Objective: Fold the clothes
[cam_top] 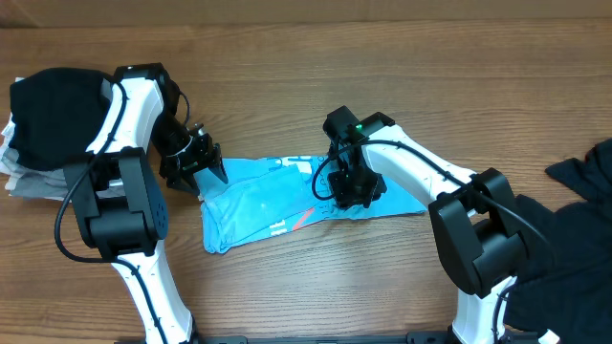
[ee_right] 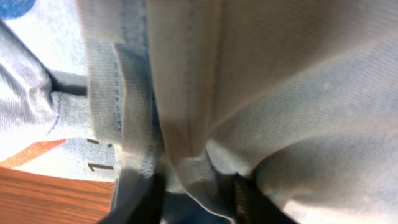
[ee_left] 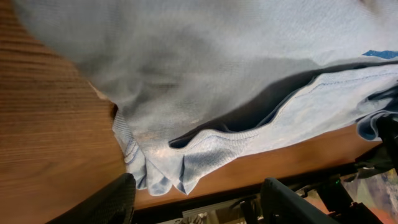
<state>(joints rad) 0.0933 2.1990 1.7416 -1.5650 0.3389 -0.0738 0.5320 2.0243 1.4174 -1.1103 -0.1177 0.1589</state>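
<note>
Sky-blue T-shirt [cam_top: 253,205] lies half-folded in the middle of the table [cam_top: 382,57], the right gripper [cam_top: 349,196] letting go of a bunched fold of it, the left gripper [cam_top: 203,177] with fingers spread about the nearest corner; a fold looks under way, and next the left likely needs to close there

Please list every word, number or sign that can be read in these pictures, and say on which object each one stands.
"1": a dark digit on the sky-blue T-shirt, right wrist view; the marks beside it are cut off by a fold.
White print on the same shirt, overhead view: too small to read.
Pink-red lettering: only one stroke shows; unreadable.
No other text can be made out.
</note>
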